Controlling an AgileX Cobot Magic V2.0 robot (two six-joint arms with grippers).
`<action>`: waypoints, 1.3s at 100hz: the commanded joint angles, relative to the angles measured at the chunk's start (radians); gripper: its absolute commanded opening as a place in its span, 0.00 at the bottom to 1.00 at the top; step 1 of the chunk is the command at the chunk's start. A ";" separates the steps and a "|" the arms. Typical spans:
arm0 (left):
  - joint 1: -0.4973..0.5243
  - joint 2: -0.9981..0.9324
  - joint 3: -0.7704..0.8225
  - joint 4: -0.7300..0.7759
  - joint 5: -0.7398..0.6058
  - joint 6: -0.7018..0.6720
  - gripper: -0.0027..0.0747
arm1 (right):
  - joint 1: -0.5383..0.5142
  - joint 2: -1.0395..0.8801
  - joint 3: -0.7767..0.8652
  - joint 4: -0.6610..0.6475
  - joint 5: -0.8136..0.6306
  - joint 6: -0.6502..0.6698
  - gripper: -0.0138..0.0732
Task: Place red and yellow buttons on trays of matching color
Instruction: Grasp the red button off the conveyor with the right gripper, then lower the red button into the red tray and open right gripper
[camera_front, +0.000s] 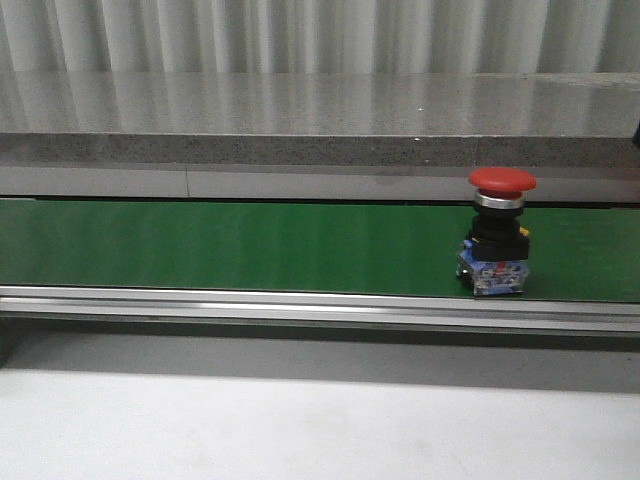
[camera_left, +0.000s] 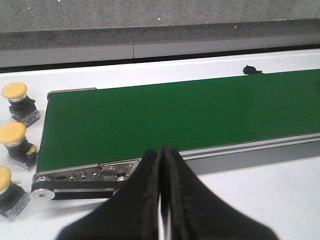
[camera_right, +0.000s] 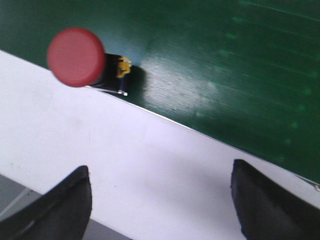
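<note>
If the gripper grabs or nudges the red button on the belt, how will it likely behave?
The red button looks rigid. Its wide mushroom cap sits on a narrower body, so a high push may tip it. The smooth domed cap could slip; the blocky base seems a safer grip.

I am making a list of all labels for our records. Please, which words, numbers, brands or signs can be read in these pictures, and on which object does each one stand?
No text can be read in any view.
Red button: the blue and white contact block under it shows small marks, too blurred to read.
Yellow buttons: no visible lettering.
Green conveyor belt: plain, no markings.
</note>
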 joint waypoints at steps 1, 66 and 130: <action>-0.009 0.008 -0.026 -0.005 -0.068 0.000 0.01 | 0.025 0.017 -0.058 0.036 -0.004 -0.053 0.82; -0.009 0.008 -0.026 -0.005 -0.068 0.000 0.01 | 0.060 0.226 -0.093 0.052 -0.186 -0.131 0.67; -0.009 0.008 -0.026 -0.005 -0.068 0.000 0.01 | -0.163 0.142 -0.118 0.042 -0.346 -0.130 0.33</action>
